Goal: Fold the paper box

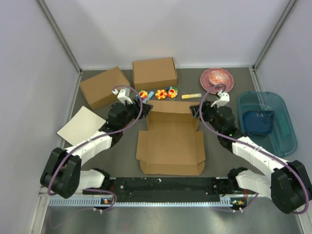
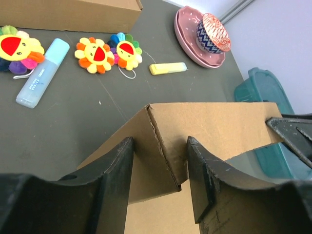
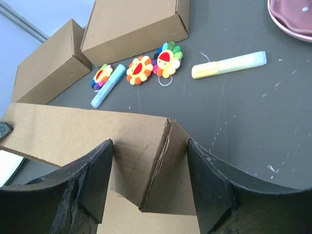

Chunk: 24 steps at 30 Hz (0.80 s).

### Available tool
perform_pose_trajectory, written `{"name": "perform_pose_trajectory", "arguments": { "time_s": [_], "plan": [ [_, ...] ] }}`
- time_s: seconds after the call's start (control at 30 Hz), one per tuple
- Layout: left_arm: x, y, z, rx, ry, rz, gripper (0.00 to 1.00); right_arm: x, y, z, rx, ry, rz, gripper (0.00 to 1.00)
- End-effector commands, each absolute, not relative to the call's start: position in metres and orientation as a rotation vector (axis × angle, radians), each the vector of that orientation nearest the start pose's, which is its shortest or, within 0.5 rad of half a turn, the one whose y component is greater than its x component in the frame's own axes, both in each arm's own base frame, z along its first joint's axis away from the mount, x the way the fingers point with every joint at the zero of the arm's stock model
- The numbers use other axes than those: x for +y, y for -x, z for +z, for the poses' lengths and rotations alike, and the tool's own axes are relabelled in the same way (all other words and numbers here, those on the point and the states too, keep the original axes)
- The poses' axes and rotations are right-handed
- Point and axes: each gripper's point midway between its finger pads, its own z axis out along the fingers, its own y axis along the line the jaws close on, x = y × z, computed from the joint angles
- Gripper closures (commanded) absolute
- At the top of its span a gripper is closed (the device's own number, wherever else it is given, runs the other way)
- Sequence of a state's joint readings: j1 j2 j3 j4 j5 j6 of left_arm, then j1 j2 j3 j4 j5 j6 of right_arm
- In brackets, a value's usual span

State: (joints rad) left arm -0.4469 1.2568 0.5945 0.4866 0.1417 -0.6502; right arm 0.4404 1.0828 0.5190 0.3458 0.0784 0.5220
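The paper box (image 1: 170, 146) lies opened out at the table's middle, with its far wall raised and the corner flaps bent inward. My left gripper (image 1: 145, 106) is at the far left corner. In the left wrist view the jaws (image 2: 160, 168) grip the folded corner of the box (image 2: 209, 126), the left finger close against the flap. My right gripper (image 1: 197, 111) is at the far right corner. In the right wrist view it (image 3: 151, 180) is open around the corner fold of the box (image 3: 73, 131), with gaps on both sides.
Two formed cardboard boxes (image 1: 104, 87) (image 1: 154, 73) stand at the back. Plush flowers (image 1: 161, 93), a blue marker (image 1: 148, 94) and a yellow highlighter (image 1: 191, 96) lie behind the box. An off-white board (image 1: 82, 126) is at the left, a pink plate (image 1: 217, 79) and a teal bin (image 1: 265, 122) at the right.
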Motion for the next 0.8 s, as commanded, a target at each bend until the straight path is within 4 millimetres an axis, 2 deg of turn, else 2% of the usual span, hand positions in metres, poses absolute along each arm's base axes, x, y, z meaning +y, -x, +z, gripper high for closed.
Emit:
{"name": "perform_pose_trajectory", "arguments": {
  "time_s": [0.0, 0.27, 0.47, 0.67, 0.77],
  "plan": [
    [-0.219, -0.331, 0.139, 1.96, 0.095, -0.904, 0.58, 0.15, -0.306, 0.111, 2.036, -0.133, 0.526, 0.41],
    [-0.219, -0.321, 0.106, 2.051, 0.121, -0.909, 0.61, 0.145, -0.283, 0.077, 2.114, -0.165, 0.526, 0.42],
    [-0.21, -0.303, 0.071, 2.123, 0.174, -0.896, 0.61, 0.143, -0.264, 0.052, 2.17, -0.201, 0.531, 0.42],
    [-0.201, -0.286, 0.046, 2.179, 0.206, -0.878, 0.61, 0.146, -0.252, 0.044, 2.195, -0.205, 0.53, 0.43],
    [-0.198, -0.279, 0.035, 2.212, 0.224, -0.862, 0.61, 0.146, -0.248, 0.038, 2.224, -0.251, 0.524, 0.46]
  ]
}}
